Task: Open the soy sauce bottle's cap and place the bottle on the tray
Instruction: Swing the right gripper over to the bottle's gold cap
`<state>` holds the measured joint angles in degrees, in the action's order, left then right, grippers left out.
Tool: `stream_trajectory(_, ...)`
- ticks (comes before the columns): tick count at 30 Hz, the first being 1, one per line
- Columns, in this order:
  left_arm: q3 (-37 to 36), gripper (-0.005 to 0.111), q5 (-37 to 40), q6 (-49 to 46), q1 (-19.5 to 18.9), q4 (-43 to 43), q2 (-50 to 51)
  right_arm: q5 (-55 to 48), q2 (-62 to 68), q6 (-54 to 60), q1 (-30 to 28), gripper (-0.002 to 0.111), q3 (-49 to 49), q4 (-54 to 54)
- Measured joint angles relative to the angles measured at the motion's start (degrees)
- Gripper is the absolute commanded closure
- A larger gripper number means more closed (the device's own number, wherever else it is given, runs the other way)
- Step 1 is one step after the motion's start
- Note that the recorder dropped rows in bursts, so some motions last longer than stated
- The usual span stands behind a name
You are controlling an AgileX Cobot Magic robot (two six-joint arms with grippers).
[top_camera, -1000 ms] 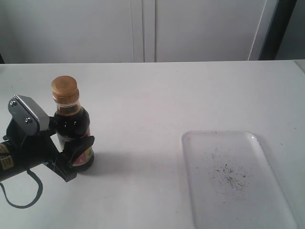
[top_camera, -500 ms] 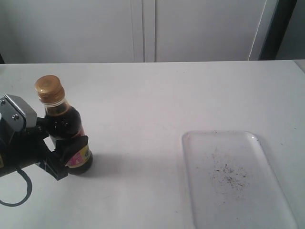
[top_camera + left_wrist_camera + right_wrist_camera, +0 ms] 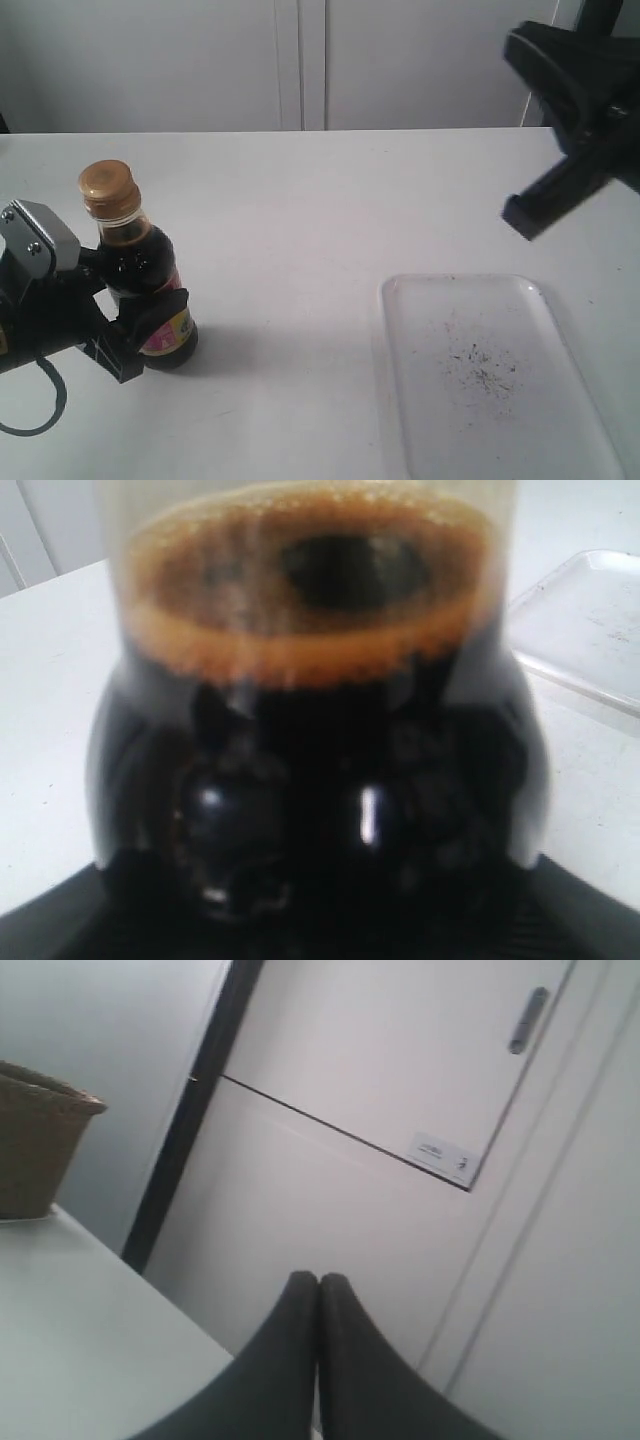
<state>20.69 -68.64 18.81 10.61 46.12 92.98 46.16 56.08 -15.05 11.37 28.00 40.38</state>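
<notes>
The left pincer [image 3: 150,320] grips the soy sauce bottle [image 3: 148,290] low on its body, holding it upright on the table [image 3: 330,200], well apart from the tray [image 3: 560,330]. The cap [image 3: 107,187] is shut. The right pincer [image 3: 319,1285], closed and empty, hangs above the tray; it should open before descending squarely onto the cap.

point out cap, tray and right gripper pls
cap [image 3: 107,188]: exterior view, on its ribbed golden side.
tray [image 3: 560,335]: exterior view, on a bare stretch near its right rim.
right gripper [image 3: 319,1285]: right wrist view, where the two dark fingertips meet, jaws closed together.
</notes>
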Motion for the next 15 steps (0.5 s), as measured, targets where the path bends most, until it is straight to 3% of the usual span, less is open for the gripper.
stream_trajectory(8, 0.0, 0.107, 0.0, 0.1, 0.0, 0.0, 0.0, 13.2, 20.0, 2.8, 0.2, 0.108, 8.6, 6.4)
stream_trajectory(15, 0.0, 0.107, 0.0, 0.1, 0.0, 0.0, 0.0, 16.2, 28.7, 0.8, 0.2, 0.108, 14.4, 9.7)
